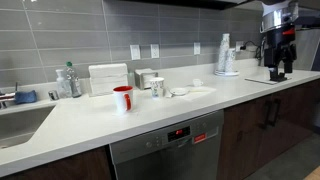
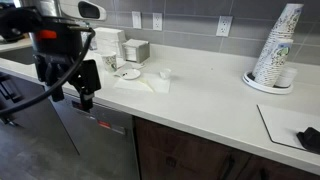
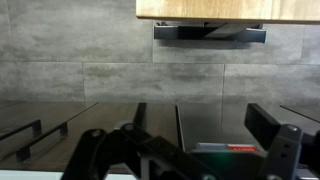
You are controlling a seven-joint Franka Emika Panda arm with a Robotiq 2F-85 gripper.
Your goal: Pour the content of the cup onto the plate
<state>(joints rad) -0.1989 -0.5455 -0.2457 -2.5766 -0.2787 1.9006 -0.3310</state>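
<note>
A red mug [image 1: 122,98] stands near the counter's front edge. A white cup [image 1: 157,87] stands behind it, and also shows in an exterior view [image 2: 110,62]. The small white plate [image 1: 180,92] lies flat next to the white cup and is seen again in an exterior view [image 2: 130,73]. My gripper [image 1: 280,62] hangs beyond the counter's edge, far from the cups; in an exterior view [image 2: 84,92] it is in front of the cabinets. In the wrist view the gripper [image 3: 200,120] is open and empty. The cups' contents cannot be seen.
A stack of paper cups [image 1: 225,55] [image 2: 275,50] stands on a tray at the wall. A napkin box [image 1: 107,78] and a small box [image 1: 145,78] sit by the wall. A sink [image 1: 20,118] is at one end, and a dishwasher [image 1: 168,145] is below the counter.
</note>
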